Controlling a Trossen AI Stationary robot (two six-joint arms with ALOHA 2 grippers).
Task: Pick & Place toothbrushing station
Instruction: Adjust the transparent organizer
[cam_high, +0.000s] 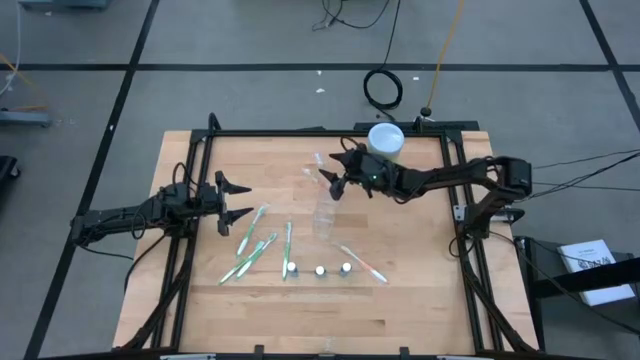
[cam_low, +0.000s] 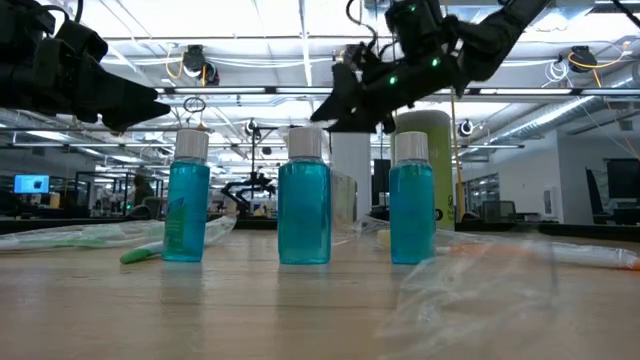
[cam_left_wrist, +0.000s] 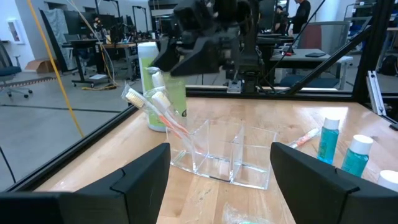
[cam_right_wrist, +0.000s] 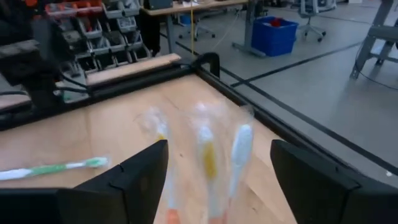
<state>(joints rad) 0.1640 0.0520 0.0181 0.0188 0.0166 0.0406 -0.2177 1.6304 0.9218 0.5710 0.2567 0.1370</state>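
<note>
A clear plastic holder with compartments (cam_left_wrist: 224, 155) (cam_high: 325, 212) stands mid-table. Orange-white toothbrushes (cam_left_wrist: 165, 115) (cam_right_wrist: 208, 152) stand in its far compartment, heads up, leaning on its wall. My right gripper (cam_high: 332, 186) (cam_left_wrist: 199, 37) hovers open just above their heads, which show between its fingers without touching. Green-white toothbrushes (cam_high: 255, 243) and one orange-white one (cam_high: 362, 262) lie flat on the table. Three small teal bottles with white caps (cam_low: 304, 200) stand near the front edge. My left gripper (cam_high: 238, 200) waits open at the table's left.
A lime-green canister with a white lid (cam_high: 386, 138) stands at the far edge behind the holder. A black frame (cam_high: 200, 150) borders the table. Bare wood lies near the front edge beyond the bottles. Crinkled clear plastic (cam_low: 480, 280) lies in front of the low camera.
</note>
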